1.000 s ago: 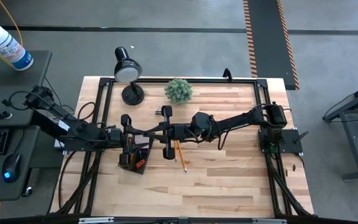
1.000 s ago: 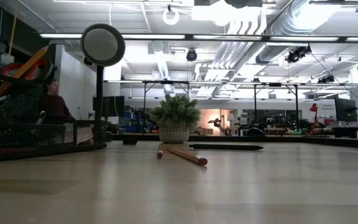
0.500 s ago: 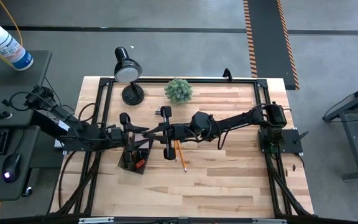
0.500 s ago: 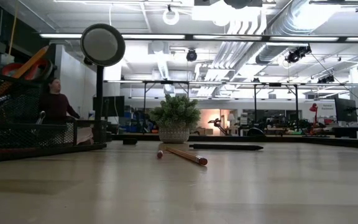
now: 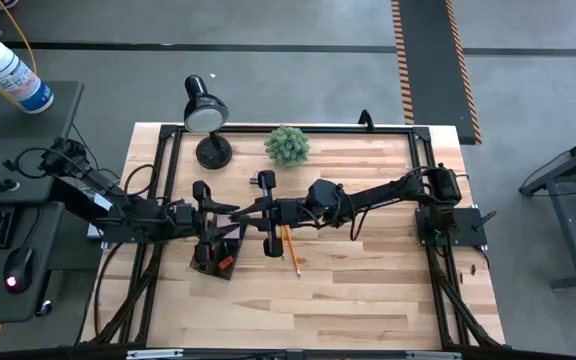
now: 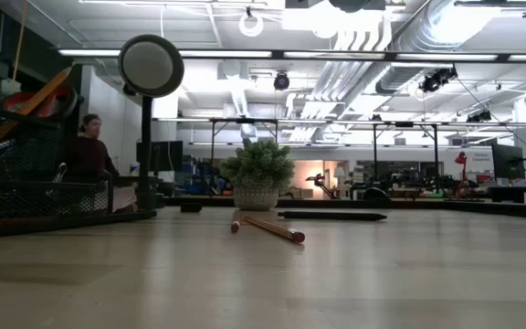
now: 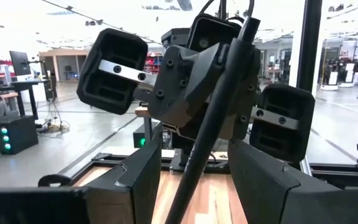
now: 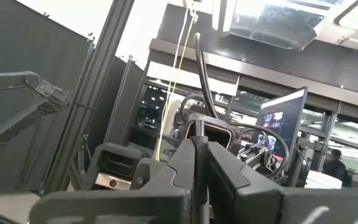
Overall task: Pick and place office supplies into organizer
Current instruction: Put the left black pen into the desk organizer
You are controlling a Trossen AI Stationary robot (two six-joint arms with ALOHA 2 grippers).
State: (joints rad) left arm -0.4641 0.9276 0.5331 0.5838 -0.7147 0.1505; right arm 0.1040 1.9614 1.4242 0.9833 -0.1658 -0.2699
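At the centre-left of the high view, the black mesh organizer (image 5: 219,254) sits on the wooden surface (image 5: 368,290) with both arms meeting just above it. It already holds several supplies: in the low view, at the far left of the frame, an orange pencil (image 6: 24,112) and the red handles of the scissors (image 6: 27,99) stick up out of it, so part of the job looks done. The right pincer (image 5: 230,213) is clamped shut on a thin dark pen (image 7: 213,106), which the left wrist view shows running slantwise between its closed fingers. The left pincer (image 5: 204,220) stands part open just beside it, holding nothing, its fingers (image 7: 263,180) spread either side of the pen; whether this is a hand-over or a drop into the organizer I cannot tell. Still out on the surface, right of the organizer near the frame's middle, lie two yellow-orange pencils (image 5: 290,247), and the low view shows another dark pen (image 6: 331,217) lying flat beyond them, in front of the potted plant (image 6: 257,174). By my reckoning, the held pen, the two pencils and that second pen remain.
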